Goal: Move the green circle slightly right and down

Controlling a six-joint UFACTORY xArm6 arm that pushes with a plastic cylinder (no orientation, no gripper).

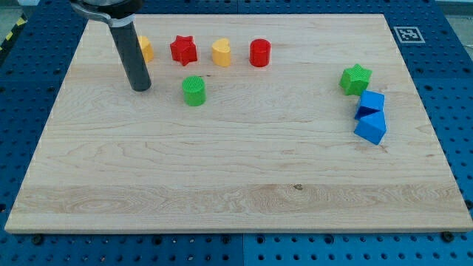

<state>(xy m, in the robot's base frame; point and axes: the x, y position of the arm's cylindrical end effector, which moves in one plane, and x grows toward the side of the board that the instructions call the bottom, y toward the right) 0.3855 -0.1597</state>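
The green circle [194, 90] is a short green cylinder standing on the wooden board, in the upper left-centre of the view. My tip [140, 88] rests on the board to the left of the green circle, about a block's width and a half away, not touching it. The dark rod rises from the tip up to the view's top edge. A yellow block [145, 49] is partly hidden behind the rod.
A red star [183, 49], a yellow heart-like block [222, 52] and a red cylinder [259, 53] stand in a row above the green circle. A green star [355, 78] and two blue blocks [371, 102] [371, 128] sit at the right. The board's rim [236, 226] borders a blue pegboard.
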